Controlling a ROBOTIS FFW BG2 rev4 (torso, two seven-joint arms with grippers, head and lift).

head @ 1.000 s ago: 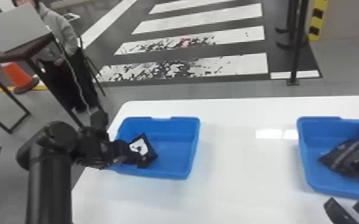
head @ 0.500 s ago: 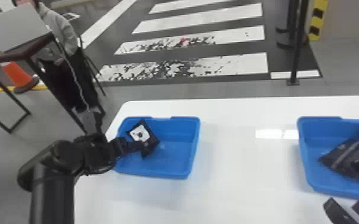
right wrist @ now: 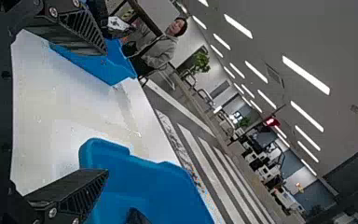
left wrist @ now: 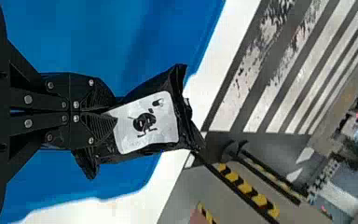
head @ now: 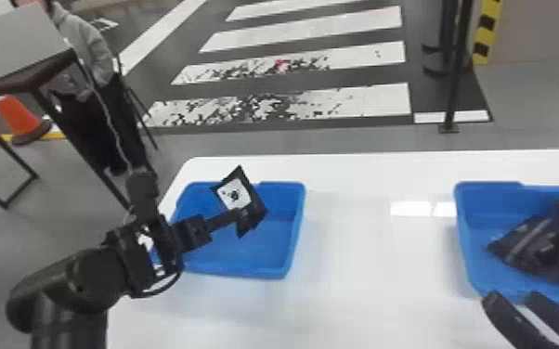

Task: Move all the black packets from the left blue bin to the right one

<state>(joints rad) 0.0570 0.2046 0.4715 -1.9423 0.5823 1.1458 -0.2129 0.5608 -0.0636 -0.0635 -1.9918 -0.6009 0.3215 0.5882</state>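
The head view shows the left gripper [head: 235,216] pinching a black packet [head: 234,194] by its near side, the left blue bin [head: 246,255] beneath, probably for rim clearance, while the right gripper [head: 513,299] hangs spread, the right bin [head: 487,186] just beyond.

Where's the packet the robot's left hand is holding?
On the head view's left side, the packet is pinched in the left gripper, above the left blue bin.
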